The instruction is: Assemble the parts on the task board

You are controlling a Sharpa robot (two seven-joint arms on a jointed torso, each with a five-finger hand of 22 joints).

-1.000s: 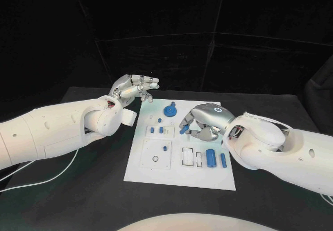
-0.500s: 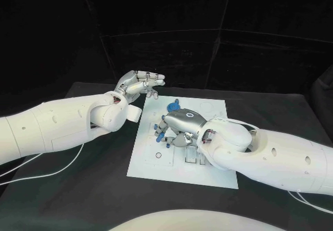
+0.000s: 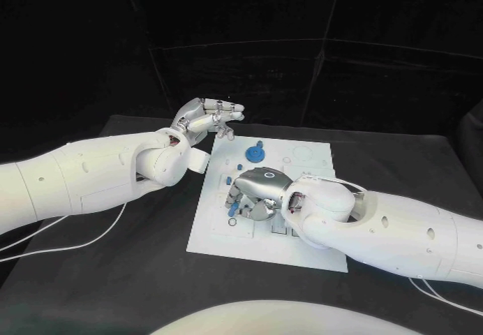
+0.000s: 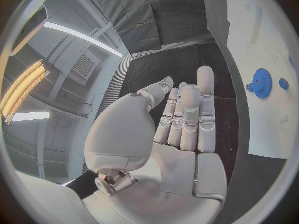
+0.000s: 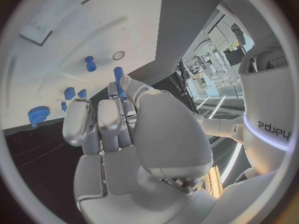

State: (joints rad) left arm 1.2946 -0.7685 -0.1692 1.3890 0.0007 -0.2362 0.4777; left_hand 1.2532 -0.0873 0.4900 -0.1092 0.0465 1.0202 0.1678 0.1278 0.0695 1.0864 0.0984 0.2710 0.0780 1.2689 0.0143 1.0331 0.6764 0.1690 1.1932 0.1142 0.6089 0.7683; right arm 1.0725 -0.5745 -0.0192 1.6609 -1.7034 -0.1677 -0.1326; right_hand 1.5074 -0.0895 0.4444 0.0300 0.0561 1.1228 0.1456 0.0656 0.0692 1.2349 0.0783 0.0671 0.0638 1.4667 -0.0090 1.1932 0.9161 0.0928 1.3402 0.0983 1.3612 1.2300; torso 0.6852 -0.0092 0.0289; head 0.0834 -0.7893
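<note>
head view has the right hand low over the left half of the white task board in the middle of the black surface, and the right wrist view shows it pinching a slim blue peg at its fingertips. left hand hangs above the surface just off the board's far left corner, fingers together and holding nothing, near the blue gear that sits on the board's far part.
</note>
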